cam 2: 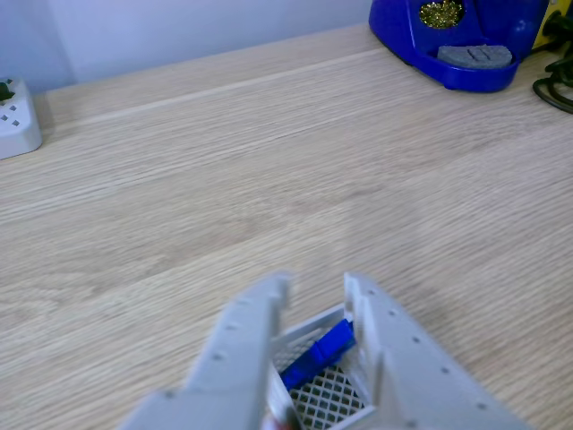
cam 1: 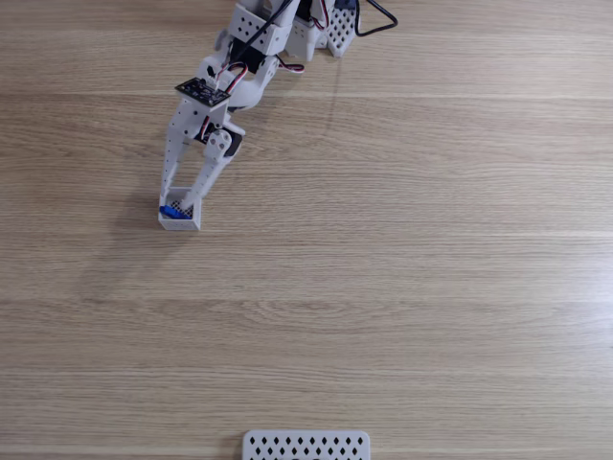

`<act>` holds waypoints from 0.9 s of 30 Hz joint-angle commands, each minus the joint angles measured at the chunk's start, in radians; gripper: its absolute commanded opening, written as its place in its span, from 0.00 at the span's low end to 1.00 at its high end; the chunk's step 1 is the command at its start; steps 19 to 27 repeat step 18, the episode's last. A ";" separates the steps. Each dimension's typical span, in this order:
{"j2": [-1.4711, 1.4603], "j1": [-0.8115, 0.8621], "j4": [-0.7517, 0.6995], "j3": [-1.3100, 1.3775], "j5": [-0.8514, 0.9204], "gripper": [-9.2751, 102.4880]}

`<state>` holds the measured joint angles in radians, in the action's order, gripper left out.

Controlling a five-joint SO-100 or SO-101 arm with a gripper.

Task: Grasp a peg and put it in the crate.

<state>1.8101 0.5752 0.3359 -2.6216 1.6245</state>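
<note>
My claw [cam 2: 315, 288] hangs nearly shut over the crate [cam 1: 179, 221] on the counter [cam 1: 402, 268], the peg [cam 2: 317, 353] lying tilted inside it, so next I should lift straight up without snagging.

Wood table [cam 1: 431, 287] lies bare around the crate [cam 1: 179, 221]. Obstacles sit well apart: perforated panel [cam 1: 306, 446] at the fixed view's bottom edge, blue stand [cam 2: 457, 40] and white block [cam 2: 16, 121] at the table's far side.
</note>
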 commanded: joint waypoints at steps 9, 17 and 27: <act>0.169 -0.058 0.018 0.014 -0.008 0.08; 0.184 -0.101 0.018 -0.015 -0.008 0.08; 0.195 -0.107 0.018 -0.018 -0.008 0.08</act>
